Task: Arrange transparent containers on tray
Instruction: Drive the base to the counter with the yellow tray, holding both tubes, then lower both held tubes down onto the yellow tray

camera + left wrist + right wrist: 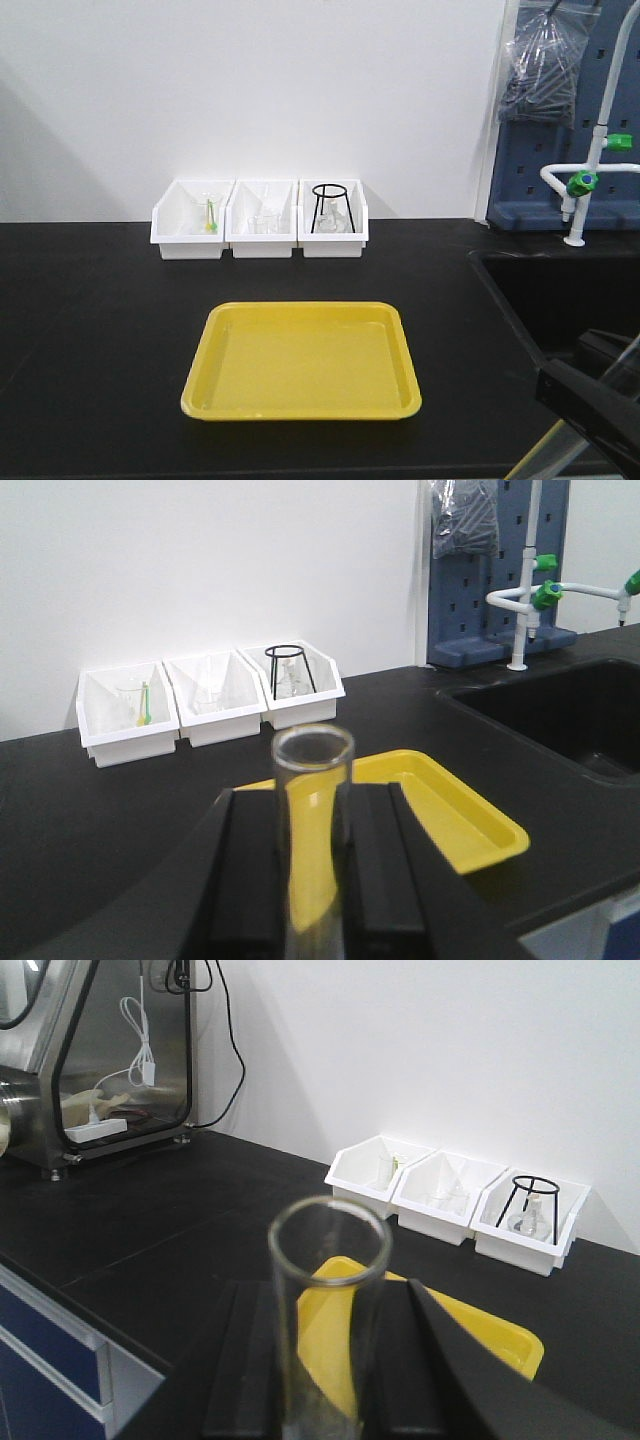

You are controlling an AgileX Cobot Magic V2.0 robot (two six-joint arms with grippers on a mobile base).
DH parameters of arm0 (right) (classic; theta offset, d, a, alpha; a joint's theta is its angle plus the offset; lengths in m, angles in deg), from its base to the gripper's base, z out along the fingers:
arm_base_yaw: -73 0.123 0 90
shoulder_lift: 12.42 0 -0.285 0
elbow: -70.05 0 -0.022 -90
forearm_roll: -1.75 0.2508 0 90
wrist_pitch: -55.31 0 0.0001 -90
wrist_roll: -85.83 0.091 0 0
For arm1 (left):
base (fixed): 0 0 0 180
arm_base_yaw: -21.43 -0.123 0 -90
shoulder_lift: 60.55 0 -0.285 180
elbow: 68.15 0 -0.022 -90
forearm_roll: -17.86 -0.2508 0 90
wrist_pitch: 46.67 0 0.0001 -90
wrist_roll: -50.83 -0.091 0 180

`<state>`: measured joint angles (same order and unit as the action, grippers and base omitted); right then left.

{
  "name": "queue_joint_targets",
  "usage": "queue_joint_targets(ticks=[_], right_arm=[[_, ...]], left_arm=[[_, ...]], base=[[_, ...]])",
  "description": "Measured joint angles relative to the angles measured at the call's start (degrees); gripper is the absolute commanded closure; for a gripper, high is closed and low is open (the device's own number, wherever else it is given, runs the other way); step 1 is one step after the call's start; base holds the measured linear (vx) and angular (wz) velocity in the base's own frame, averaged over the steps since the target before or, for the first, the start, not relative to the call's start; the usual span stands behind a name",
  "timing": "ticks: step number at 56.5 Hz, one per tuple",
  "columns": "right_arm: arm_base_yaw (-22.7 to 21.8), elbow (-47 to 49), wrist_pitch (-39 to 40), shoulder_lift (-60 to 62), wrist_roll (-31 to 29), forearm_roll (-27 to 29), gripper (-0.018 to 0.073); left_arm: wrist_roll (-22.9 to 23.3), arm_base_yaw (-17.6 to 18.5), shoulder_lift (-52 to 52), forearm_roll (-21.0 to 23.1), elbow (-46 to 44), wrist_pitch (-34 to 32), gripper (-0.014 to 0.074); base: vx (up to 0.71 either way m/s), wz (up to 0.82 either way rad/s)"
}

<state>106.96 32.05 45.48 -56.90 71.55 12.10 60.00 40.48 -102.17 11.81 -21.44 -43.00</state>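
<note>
The yellow tray [300, 405] lies empty in the middle of the black counter. In the left wrist view my left gripper [313, 792] is shut on a clear glass test tube [312, 770], which stands upright between the black fingers with its open rim on top. The tray [470, 825] lies beyond it, lower down. In the right wrist view my right gripper [330, 1290] is shut on a second clear test tube [325, 1340], held above the counter short of the tray [505, 1340]. A black part of the right gripper [585, 395] shows at the bottom right corner.
Three white bins [260, 232] stand in a row against the back wall, holding glassware and a black wire tripod [331, 208]. A sunken black sink [560, 290] with a white and green tap [585, 180] is to the right. A metal cabinet [110, 1050] stands on the left.
</note>
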Motion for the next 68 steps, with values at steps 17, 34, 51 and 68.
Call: queue_joint_targets(ticks=[17, 34, 51, 68], right_arm=[[0.0, 0.0, 0.0, 0.0, 0.0, 0.0, 0.0571], [0.0, 0.0, 0.0, 0.0, 0.0, 0.0, 0.0571], [0.0, 0.0, 0.0, 0.0, 0.0, 0.0, 0.0571], [0.0, 0.0, -0.06, 0.0, 0.0, 0.0, 0.0571]], left_arm=[[0.0, 0.0, 0.0, 0.0, 0.0, 0.0, 0.0461], [0.0, 0.0, 0.0, 0.0, 0.0, 0.0, 0.0461], [0.0, 0.0, 0.0, 0.0, 0.0, 0.0, 0.0461], [0.0, 0.0, 0.0, 0.0, 0.0, 0.0, 0.0461]], base=[[0.26, 0.02], [0.24, 0.03], [0.18, 0.03], [0.1, 0.02]])
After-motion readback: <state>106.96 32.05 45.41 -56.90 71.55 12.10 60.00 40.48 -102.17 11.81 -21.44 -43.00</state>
